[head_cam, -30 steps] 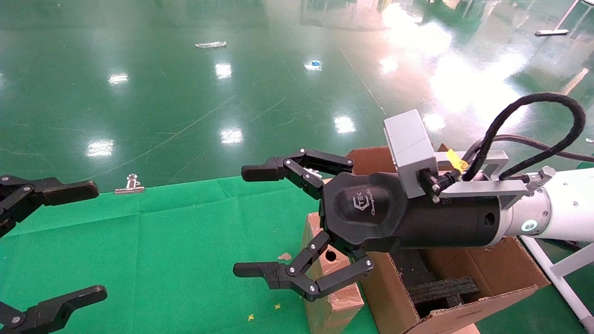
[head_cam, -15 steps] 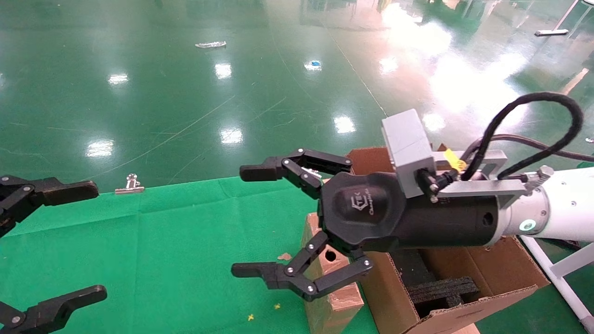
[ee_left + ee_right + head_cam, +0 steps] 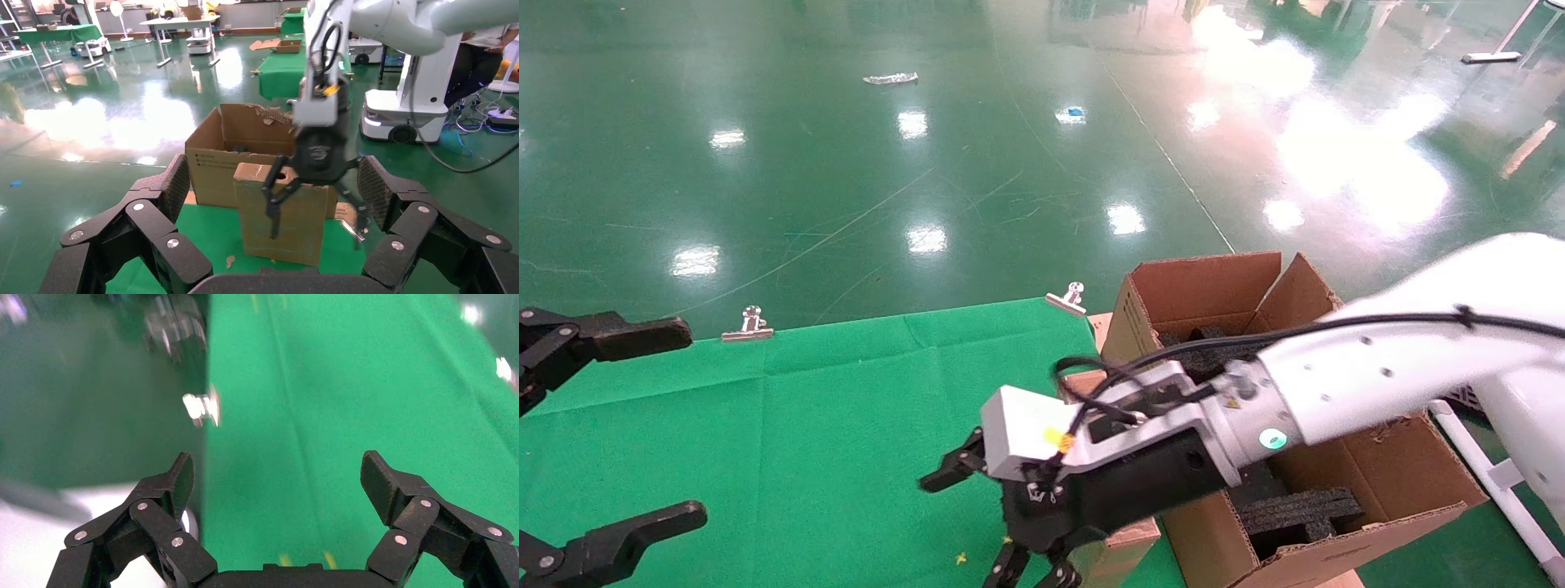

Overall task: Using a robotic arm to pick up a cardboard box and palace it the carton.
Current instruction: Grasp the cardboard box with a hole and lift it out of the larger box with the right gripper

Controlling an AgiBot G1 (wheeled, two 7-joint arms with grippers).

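Green-clothed surface [image 3: 789, 425], head view: robotic arm [image 3: 1377, 367] reaches low over cardboard box [image 3: 1120, 543], which stands against the carton [image 3: 1344, 490]; right gripper [image 3: 1001, 523] jaws spread, empty. Left gripper [image 3: 601, 433] at left edge, jaws wide, empty.
Left wrist view: box [image 3: 281, 214] upright before carton [image 3: 245, 147], right gripper [image 3: 315, 196] in front of the box.
Right wrist view: jaws apart above green cloth [image 3: 367, 398].

The head camera looks down from above over the green-clothed desk [image 3: 805, 425]. The left wrist camera faces across it; both show the large tan corrugated carton [image 3: 1377, 482] [image 3: 208, 165]. The right wrist camera looks closely down at the cloth.
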